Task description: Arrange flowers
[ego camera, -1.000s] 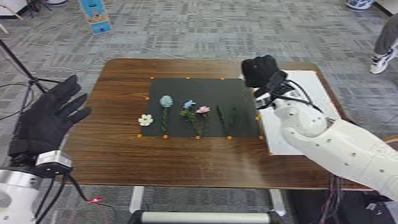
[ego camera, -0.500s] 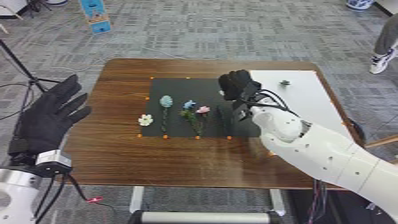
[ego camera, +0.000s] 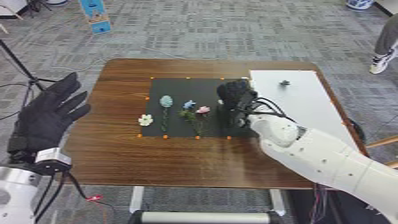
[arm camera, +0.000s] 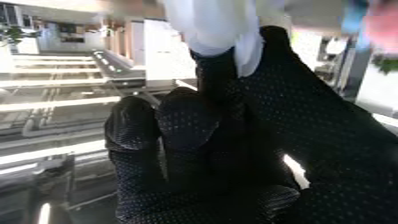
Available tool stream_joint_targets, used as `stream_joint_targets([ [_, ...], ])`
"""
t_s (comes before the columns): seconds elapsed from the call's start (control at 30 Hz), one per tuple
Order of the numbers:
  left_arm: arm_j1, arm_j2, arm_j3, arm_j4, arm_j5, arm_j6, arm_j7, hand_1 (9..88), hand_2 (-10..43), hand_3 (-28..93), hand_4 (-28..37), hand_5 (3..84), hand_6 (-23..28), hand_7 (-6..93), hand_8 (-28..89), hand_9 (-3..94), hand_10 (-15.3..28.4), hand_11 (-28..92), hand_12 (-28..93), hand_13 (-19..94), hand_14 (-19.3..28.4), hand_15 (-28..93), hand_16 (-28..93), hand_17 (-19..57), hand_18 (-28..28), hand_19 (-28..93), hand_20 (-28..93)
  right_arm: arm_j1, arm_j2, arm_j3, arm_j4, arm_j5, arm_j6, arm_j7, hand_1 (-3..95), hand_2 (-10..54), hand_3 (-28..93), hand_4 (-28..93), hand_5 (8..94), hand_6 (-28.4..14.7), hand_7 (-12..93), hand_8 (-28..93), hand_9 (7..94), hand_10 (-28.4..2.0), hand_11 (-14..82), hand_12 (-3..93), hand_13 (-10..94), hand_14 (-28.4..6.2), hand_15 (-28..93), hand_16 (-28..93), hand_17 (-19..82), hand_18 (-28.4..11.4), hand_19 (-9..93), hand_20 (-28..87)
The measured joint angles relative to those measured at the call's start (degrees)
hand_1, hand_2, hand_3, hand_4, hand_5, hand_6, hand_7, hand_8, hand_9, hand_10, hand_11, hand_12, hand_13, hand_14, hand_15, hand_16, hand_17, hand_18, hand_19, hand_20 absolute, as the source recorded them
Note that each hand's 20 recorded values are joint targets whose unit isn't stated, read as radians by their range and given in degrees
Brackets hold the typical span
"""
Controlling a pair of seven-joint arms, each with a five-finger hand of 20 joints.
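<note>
- At 2 o'clock from the centre of the dark mat (ego camera: 204, 87): right hand (ego camera: 235, 95), above the mat, its arm coming in from 5 o'clock.
- Right wrist view: right hand (arm camera: 266, 95) has its thumb and a finger close together; whether they hold anything cannot be made out. Two other fingers lie side by side, slightly bent.
- At 9 o'clock, beside the brown table (ego camera: 187, 172): left hand (ego camera: 44, 115), fingers straight and somewhat apart, pointing toward 1 o'clock, thumb clear of them.
- Mat, 8 o'clock: small white flower (ego camera: 145, 120), lying near the edge.
- Mat, between 9 and 10 o'clock: pale blue-green flower (ego camera: 166, 101), stem running toward 6 o'clock.
- Mat, near the centre: small blue flower (ego camera: 189, 104); pink flower (ego camera: 203, 109) just beside it, toward 4 o'clock; green foliage (ego camera: 187, 115) at its 6 o'clock.
- Table, 3 o'clock side: white board (ego camera: 315, 115). Small green sprig (ego camera: 284, 82) on it, at the board's 11 o'clock.
</note>
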Motion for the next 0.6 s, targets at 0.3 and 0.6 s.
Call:
stream_joint_targets([
  [0.3, -0.61, 0.49, 0.02, 0.31, -0.03, 0.01, -0.03, 22.7, -8.9, 66, -28.3, 24.1, 1.0, 17.2, -10, 19.2, 8.6, 12, 17, 15, 12.9, 11, 5, -11.0, 19.1, 37, 9, -1.15, -0.57, 2.51, -0.41, -0.11, -2.37, 0.04, 44.4, -9.5, 76, -28, 60.2, 2.9, 51, 5, 71.1, -6.7, 26.6, 51.1, 62, -7.4, 78, 40, 36, -18.2, 88, 58],
  [0.6, -0.52, 0.49, 0.02, 0.31, -0.03, 0.01, -0.01, 22.3, -9.0, 67, -28.3, 24.0, 1.1, 16.6, -10, 19.0, 8.3, 12, 17, 15, 12.9, 11, 5, -11.1, 19.0, 37, 9, -3.27, 0.87, 6.99, -5.53, -0.78, -8.58, 0.37, 28.1, -9.5, 83, -28, 53.2, 0.9, 43, -16, 55.6, -11.3, 44.0, 32.9, 56, -10.2, 80, 39, 32, -20.1, 88, 61],
])
